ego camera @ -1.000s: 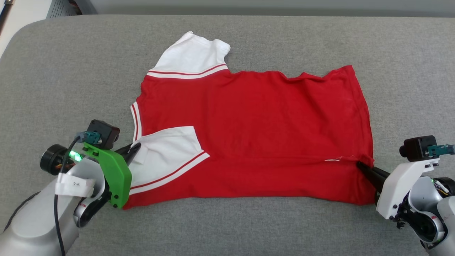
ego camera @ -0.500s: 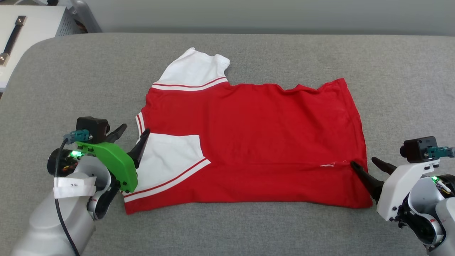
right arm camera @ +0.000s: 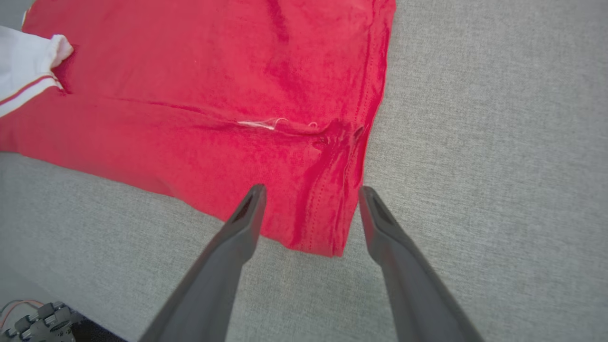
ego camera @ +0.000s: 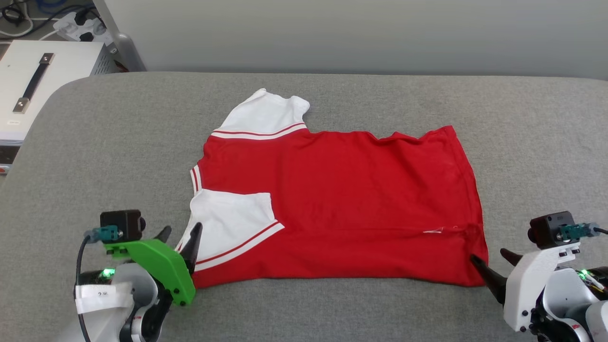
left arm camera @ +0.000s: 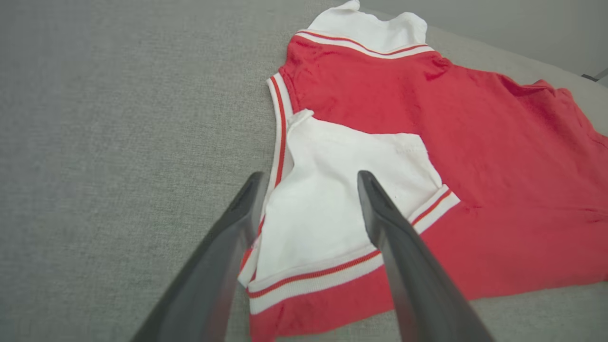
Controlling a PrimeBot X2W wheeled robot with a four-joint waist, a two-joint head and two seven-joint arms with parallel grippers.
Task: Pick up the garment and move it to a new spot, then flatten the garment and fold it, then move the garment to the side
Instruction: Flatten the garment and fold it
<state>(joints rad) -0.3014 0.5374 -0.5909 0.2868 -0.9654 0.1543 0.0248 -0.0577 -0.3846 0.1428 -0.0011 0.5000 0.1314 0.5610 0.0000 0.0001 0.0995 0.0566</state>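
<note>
The shirt (ego camera: 342, 204) lies flat, red side up, on the table (ego camera: 118, 142). My left hand (ego camera: 182, 229) is wide open and empty by its white sleeve (ego camera: 232, 218). My right hand (ego camera: 488, 255) is equally open and empty at its near corner.

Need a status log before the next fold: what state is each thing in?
garment: lying spread on the grey surface, plain red up, one white sleeve folded onto the body, not gripped.
left tool: open, at the folded sleeve.
right tool: open, at the near hem corner.
</note>
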